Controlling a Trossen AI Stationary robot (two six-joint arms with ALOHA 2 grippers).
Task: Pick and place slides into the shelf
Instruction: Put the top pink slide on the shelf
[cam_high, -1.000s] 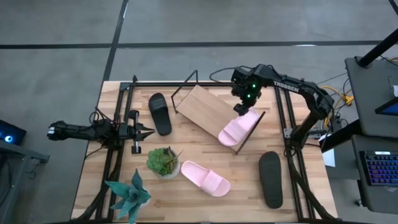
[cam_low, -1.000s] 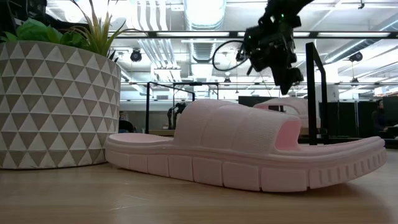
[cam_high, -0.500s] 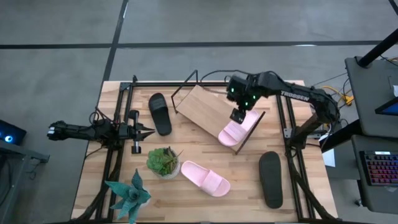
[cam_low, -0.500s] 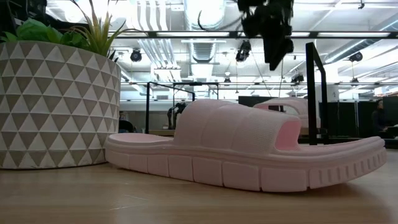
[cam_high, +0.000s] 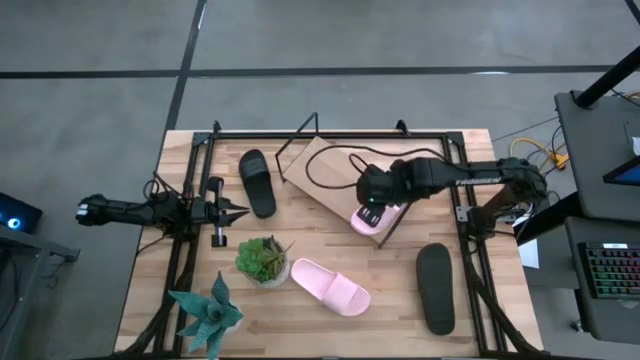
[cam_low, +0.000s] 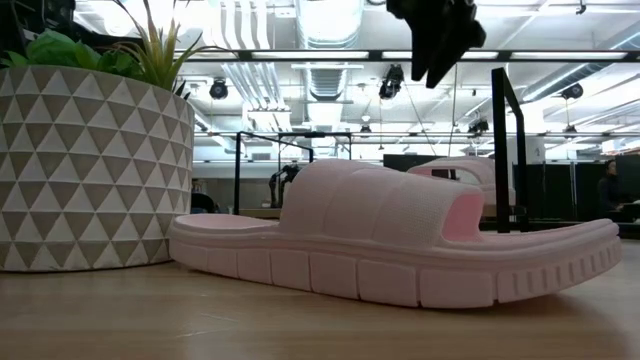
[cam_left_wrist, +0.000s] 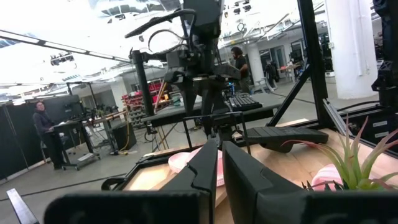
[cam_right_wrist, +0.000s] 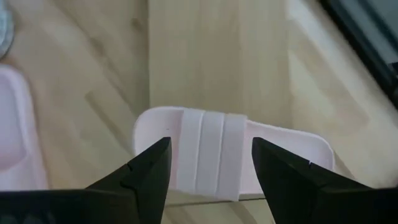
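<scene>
**Foam slides: light, springy, best taken by the strap**

One pink slide (cam_high: 372, 217) lies on the shelf (cam_high: 325, 172); the right claw (cam_right_wrist: 210, 163) hangs spread above its strap. Three slides remain on the worktop (cam_high: 500, 300). The left claw (cam_left_wrist: 219, 163) waits, pressed together.

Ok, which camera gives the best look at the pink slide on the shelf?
The right wrist view: the pink slide lies whole in it. In the high view the right gripper covers most of it, and the low and left wrist views catch a sliver.

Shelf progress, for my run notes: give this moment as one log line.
right gripper: open above pink slide on shelf | left gripper: shut, parked at table's left | three slides off shelf
</scene>
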